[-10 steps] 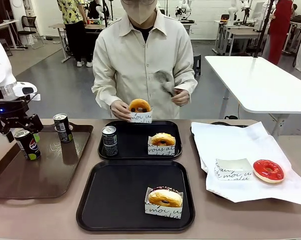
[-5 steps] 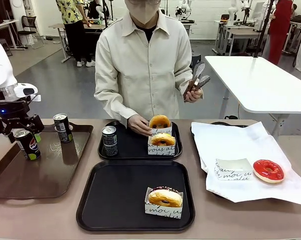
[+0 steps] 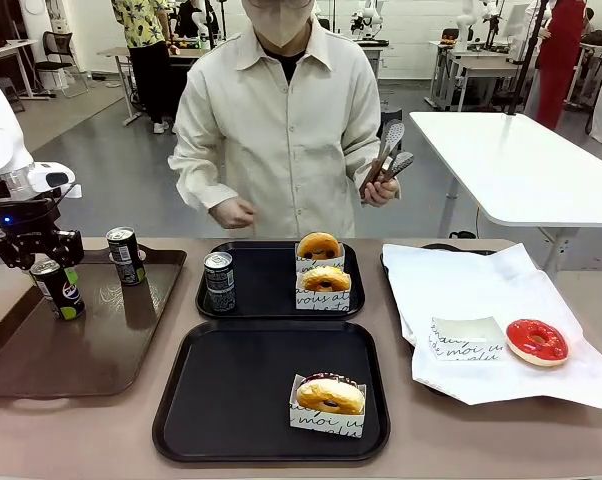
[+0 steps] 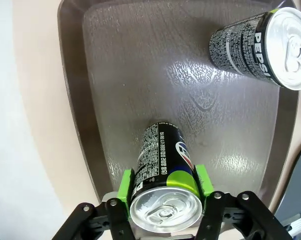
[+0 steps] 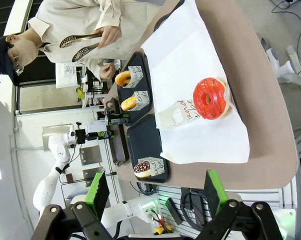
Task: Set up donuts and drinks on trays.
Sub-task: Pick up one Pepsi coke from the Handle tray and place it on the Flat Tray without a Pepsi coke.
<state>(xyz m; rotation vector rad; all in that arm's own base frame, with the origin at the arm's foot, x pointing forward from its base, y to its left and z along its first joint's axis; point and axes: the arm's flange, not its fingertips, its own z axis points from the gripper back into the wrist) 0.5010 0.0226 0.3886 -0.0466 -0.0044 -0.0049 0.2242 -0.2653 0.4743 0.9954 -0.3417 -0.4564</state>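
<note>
Left claw (image 4: 164, 186) tight around an upright soda can (image 4: 163, 155) on the brown tray (image 4: 140, 75); right claw (image 5: 157, 192) wide apart.

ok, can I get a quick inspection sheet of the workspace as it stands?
surface: brown table, nothing spilled.
job's things: far black tray holds one can and two sleeved donuts; near black tray holds one chocolate-topped donut; red-glazed donut on white paper sheet; brown tray holds gripped can and loose can.
clutter: empty paper sleeve.
grippers: left gripper shut on gripped can; right gripper open, empty.
cables: black leads below table edge.
surroundings: person holding tongs; white table behind.
</note>
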